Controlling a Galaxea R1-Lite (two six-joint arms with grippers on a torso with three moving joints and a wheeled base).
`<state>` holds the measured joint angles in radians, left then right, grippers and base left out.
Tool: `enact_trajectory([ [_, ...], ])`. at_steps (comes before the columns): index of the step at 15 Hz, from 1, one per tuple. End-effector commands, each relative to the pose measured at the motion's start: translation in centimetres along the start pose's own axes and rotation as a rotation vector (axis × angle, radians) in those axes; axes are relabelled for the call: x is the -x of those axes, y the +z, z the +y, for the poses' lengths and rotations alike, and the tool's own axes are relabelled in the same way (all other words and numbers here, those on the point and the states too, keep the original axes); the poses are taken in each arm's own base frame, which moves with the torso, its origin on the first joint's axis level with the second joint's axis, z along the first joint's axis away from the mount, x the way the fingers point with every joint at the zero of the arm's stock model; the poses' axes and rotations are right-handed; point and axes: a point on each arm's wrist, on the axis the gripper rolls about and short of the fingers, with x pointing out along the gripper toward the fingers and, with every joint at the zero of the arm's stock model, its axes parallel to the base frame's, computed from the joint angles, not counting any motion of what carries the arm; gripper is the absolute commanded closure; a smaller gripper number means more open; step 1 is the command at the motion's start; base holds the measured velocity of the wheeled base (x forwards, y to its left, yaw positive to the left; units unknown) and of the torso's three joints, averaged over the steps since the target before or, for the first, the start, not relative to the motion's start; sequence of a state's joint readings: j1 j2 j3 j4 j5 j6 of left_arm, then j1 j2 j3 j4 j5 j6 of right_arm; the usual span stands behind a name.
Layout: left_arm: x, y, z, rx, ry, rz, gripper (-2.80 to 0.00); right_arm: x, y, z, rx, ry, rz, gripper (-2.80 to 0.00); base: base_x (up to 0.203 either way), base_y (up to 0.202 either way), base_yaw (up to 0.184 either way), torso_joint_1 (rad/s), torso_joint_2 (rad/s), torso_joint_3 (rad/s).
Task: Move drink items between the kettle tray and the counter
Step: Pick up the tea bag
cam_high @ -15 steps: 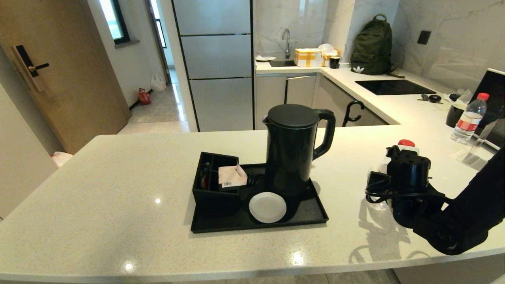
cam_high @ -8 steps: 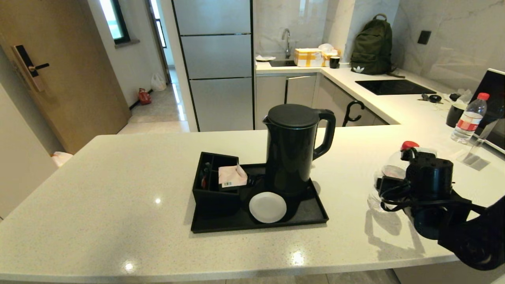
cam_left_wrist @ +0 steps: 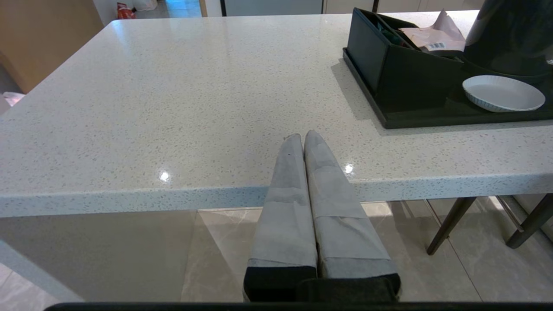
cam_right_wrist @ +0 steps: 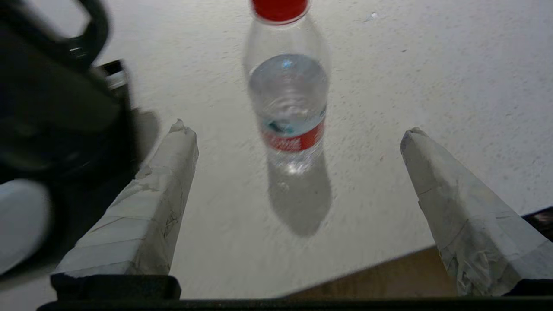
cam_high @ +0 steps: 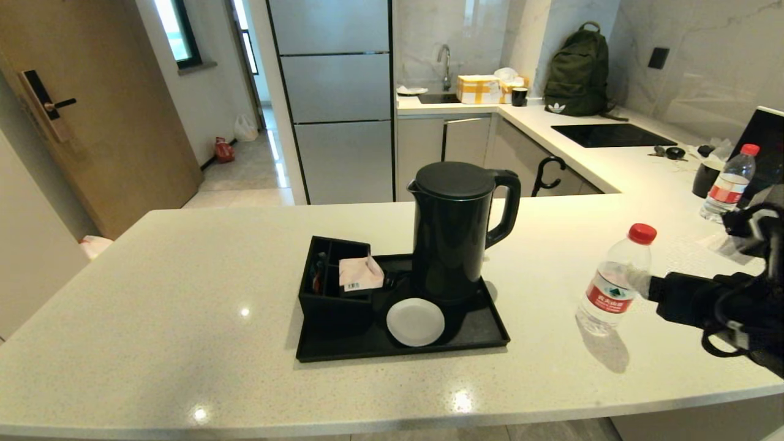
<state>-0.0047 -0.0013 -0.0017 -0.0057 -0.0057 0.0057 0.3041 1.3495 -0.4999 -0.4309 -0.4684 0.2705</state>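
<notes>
One water bottle [cam_high: 614, 280] upright on the tabletop [cam_high: 184, 288], right of the kettle tray [cam_high: 484, 335], long axis vertical. Straight ahead of the right gripper [cam_right_wrist: 298, 131], jaws spread wide, touching nothing. Left gripper [cam_left_wrist: 303, 139] parked at the near edge, jaws together, far off.

The small clear plastic water bottle [cam_high: 614, 280] carries a red cap and a red-and-green label. The broad stone counter [cam_high: 184, 288] is off-white with fine dark speckles. The shallow rectangular kettle tray [cam_high: 484, 334], the tall kettle [cam_high: 456, 229] and the compartmented box [cam_high: 334, 300] are black. The flat tea sachet [cam_high: 360, 273] is pale pink. The round saucer [cam_high: 415, 321] is white.
</notes>
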Motion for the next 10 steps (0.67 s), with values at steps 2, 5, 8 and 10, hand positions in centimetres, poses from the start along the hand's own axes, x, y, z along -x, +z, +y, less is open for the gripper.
enact_trajectory([
  [2,0.0,0.0,0.0,0.0,0.0,0.001,0.0,6.0,2.1,-1.5,-0.08,0.125,0.034,0.0,0.0,0.0,0.0,0.0,0.0,0.0],
  [5,0.0,0.0,0.0,0.0,0.0,0.001,0.0,8.3,2.4,-2.5,-0.089,0.174,0.072,0.0,0.0,0.0,0.0,0.0,0.0,0.0],
  [8,0.0,0.0,0.0,0.0,0.0,0.001,0.0,15.4,1.9,-7.1,-0.15,0.162,0.007,0.0,0.0,0.0,0.0,0.0,0.0,0.0],
  [10,0.0,0.0,0.0,0.0,0.0,0.001,0.0,19.7,0.6,-9.9,-0.188,-0.029,-0.063,0.0,0.0,0.0,0.0,0.0,0.0,0.0],
])
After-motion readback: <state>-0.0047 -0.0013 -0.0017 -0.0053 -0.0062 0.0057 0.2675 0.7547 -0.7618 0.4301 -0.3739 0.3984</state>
